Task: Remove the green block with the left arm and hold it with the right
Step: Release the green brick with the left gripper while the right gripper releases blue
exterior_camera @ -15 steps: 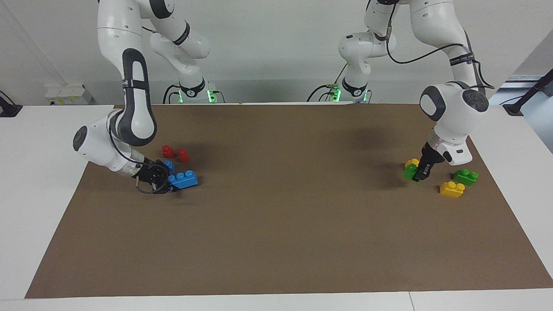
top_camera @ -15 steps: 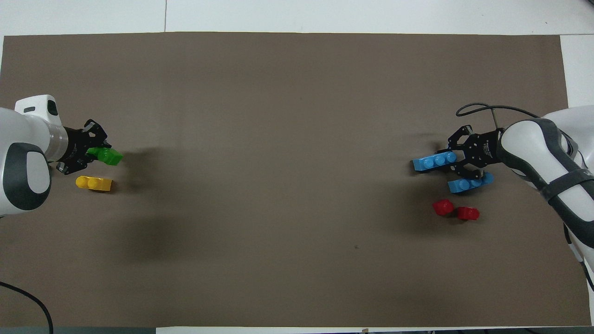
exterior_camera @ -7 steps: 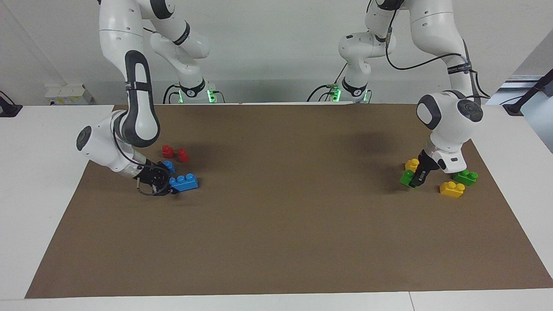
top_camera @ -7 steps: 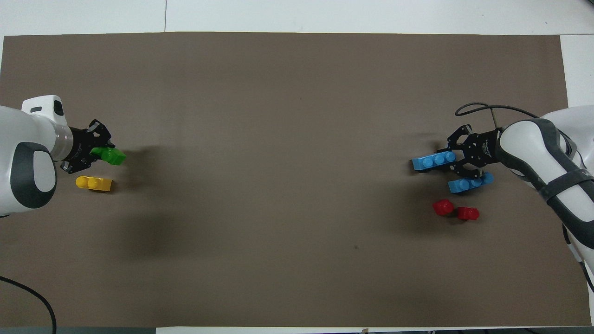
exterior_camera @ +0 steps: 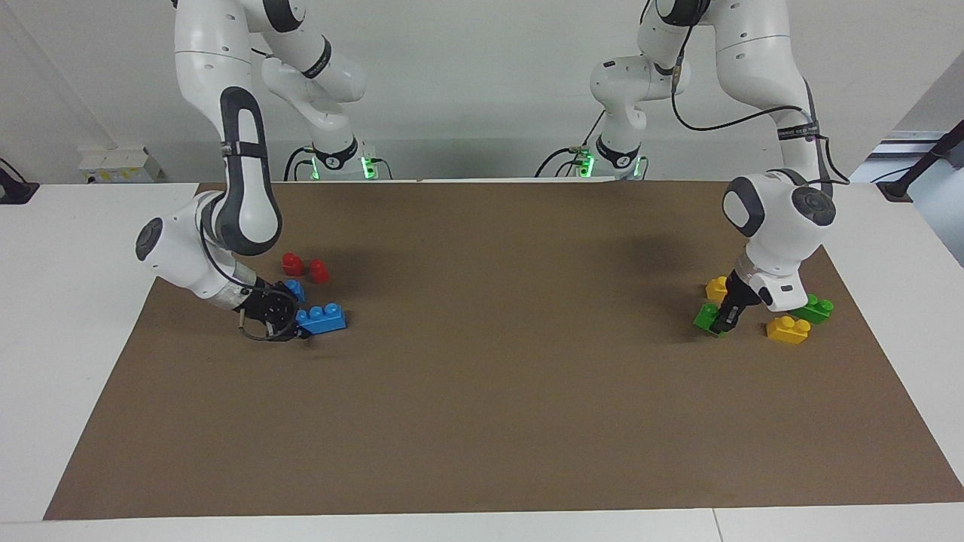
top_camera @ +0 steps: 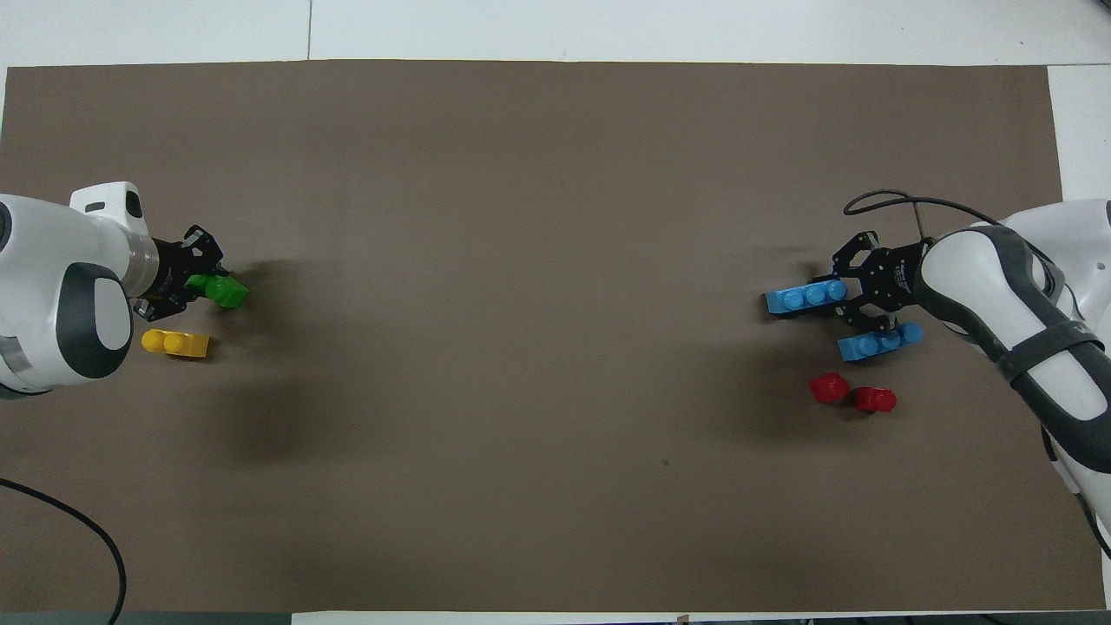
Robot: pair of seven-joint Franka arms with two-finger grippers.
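red bricks (exterior_camera: pixel 304 267) nearest the robots at the right arm's end of the table (exterior_camera: pixel 482 421), right gripper (exterior_camera: pixel 290 325) clenched on a blue brick (exterior_camera: pixel 322 318), left gripper (exterior_camera: pixel 724 321) grasping the green block (exterior_camera: pixel 706 317) at the other end, yellow brick (exterior_camera: pixel 788 329) beside it

A white bench (exterior_camera: pixel 45 316) carries a large brown mat (exterior_camera: pixel 497 391) that covers most of its top. A plain pale wall (exterior_camera: pixel 482 90) rises at the robots' end. A small white box (exterior_camera: pixel 120 164) sits by the wall, and a dark cable (top_camera: pixel 78 538) curls across the mat's corner. Light is even and soft.
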